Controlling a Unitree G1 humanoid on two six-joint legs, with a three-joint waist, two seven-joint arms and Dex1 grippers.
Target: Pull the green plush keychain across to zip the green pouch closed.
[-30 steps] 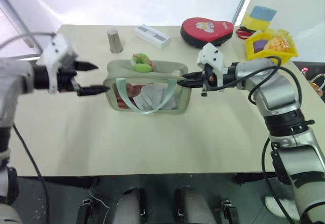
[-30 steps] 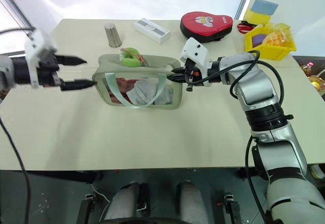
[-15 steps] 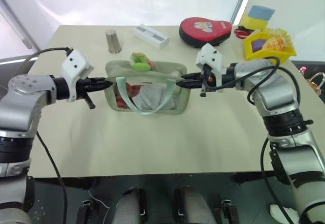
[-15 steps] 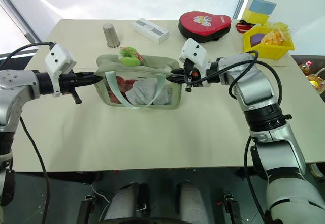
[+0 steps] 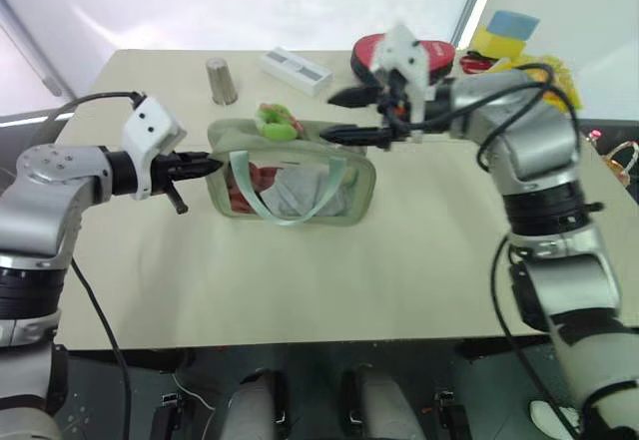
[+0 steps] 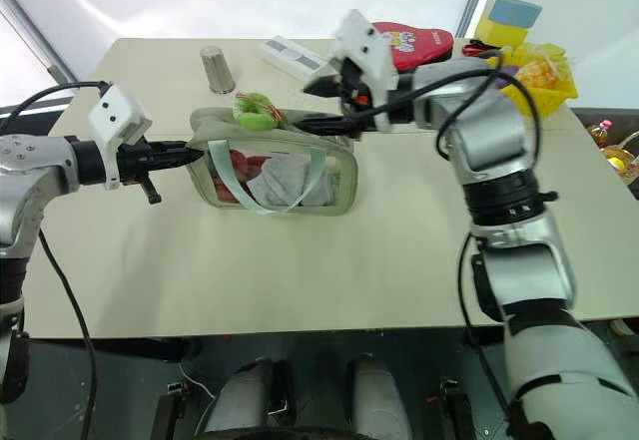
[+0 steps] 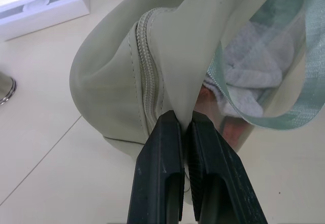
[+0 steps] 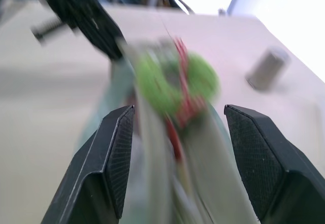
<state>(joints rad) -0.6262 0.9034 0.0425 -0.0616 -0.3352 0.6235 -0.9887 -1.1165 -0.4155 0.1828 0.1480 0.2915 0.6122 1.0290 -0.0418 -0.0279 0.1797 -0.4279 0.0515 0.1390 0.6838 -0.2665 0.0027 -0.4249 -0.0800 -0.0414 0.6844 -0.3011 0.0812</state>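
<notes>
The green pouch (image 5: 300,197) lies mid-table, with a clear front, a pale mint strap and red and white contents. The green plush keychain (image 5: 278,121) sits on its top edge towards the left end, fuzzy lime green with a bit of red (image 8: 175,84). My left gripper (image 5: 208,166) is shut on the pouch's left end; in the left wrist view its fingers (image 7: 162,148) pinch the fabric beside the zipper. My right gripper (image 6: 305,104) hovers open over the pouch's top right, pointing at the keychain and a little short of it.
A metal cup (image 5: 224,80) and a white box (image 5: 299,71) stand behind the pouch. A red heart-shaped case (image 6: 419,41) lies at the back, behind my right arm. A yellow bin (image 6: 534,76) sits at the back right corner.
My left gripper has shut on the pouch's left end and stayed there. My right gripper has let go of the pouch's right end, opened, risen and moved left towards the keychain.
</notes>
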